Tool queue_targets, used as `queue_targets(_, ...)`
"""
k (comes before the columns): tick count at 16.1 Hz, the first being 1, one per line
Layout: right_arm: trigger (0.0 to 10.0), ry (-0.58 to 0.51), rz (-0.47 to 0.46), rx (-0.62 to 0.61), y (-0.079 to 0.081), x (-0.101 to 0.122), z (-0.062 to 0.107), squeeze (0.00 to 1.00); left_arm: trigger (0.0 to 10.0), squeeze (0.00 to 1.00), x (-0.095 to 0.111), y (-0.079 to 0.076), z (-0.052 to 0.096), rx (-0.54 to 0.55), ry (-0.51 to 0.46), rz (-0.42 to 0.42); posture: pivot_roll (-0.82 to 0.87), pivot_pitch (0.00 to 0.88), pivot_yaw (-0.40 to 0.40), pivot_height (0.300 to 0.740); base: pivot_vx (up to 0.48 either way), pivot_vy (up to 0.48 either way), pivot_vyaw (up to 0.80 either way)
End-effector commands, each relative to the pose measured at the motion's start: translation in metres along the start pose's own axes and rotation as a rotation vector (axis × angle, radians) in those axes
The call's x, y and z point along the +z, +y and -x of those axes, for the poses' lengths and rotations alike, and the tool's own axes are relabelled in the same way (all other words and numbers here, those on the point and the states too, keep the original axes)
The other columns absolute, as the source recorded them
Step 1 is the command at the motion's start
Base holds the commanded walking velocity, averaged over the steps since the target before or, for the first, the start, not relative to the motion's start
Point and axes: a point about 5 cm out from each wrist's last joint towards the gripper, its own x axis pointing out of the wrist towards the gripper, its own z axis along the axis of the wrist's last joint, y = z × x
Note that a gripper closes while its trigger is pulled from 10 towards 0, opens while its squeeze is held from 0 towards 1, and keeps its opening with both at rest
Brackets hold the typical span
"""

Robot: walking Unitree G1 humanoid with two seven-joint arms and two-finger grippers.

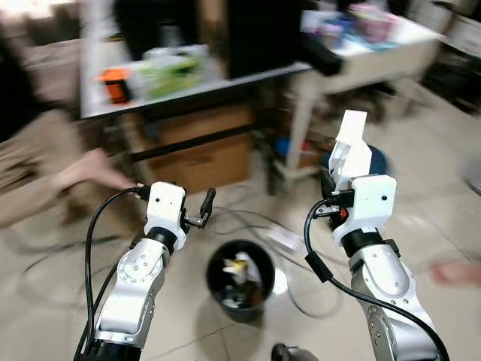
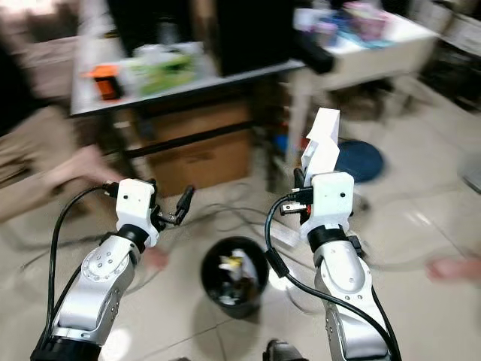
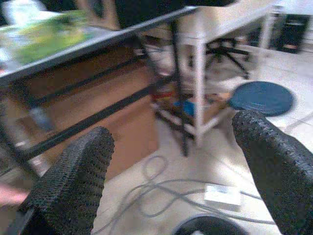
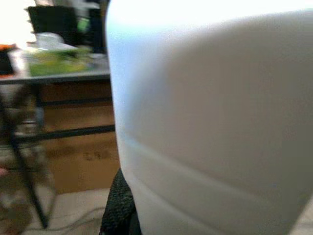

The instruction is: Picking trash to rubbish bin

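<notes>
A black rubbish bin point(image 1: 240, 280) stands on the tiled floor between my two arms, with paper and wrappers inside. My right gripper point(image 1: 334, 182) is shut on a white carton point(image 1: 350, 147), held upright above and to the right of the bin. In the right wrist view the carton point(image 4: 210, 112) is very close, with one black finger point(image 4: 120, 205) pressed against it. My left gripper point(image 1: 204, 209) is raised to the left of the bin. It stands open with nothing between its fingers point(image 3: 73, 181). The bin's rim point(image 3: 208, 226) lies just below them.
Straight ahead is a grey table point(image 1: 188, 90) with green packs and an orange object, and a cardboard box point(image 1: 203, 150) under it. A white table point(image 1: 376, 53) stands to the right. Cables point(image 1: 255, 218) and a blue stool are on the floor. A person's hand point(image 1: 94, 169) is at the left.
</notes>
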Motion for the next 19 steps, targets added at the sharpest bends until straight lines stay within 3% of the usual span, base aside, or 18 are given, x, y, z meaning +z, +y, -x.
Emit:
queue_targets(1, 10.0, 0.003, 0.003, -0.007, -0.0006, -0.0018, 0.0016, 0.00, 10.0, 0.00, -0.0024, -0.0006, 0.0007, -0.009, 0.015, -0.005, -0.08, 0.114, 0.061, 0.740, 0.000, 0.000, -0.80)
queue_targets(13, 10.0, -0.002, 0.010, -0.003, 0.0037, -0.0018, 0.0010, 0.00, 10.0, 0.00, 0.0017, -0.0044, -0.0010, -0.036, -0.002, -0.011, -0.07, 0.126, 0.071, 0.740, 0.000, 0.000, -0.06)
queue_targets(19, 10.0, -0.002, 0.009, 0.000, 0.0058, -0.0019, 0.0008, 0.00, 10.0, 0.00, 0.0000, -0.0039, 0.0006, -0.037, 0.007, -0.021, -0.07, 0.132, 0.073, 0.740, 0.394, 0.000, 0.00)
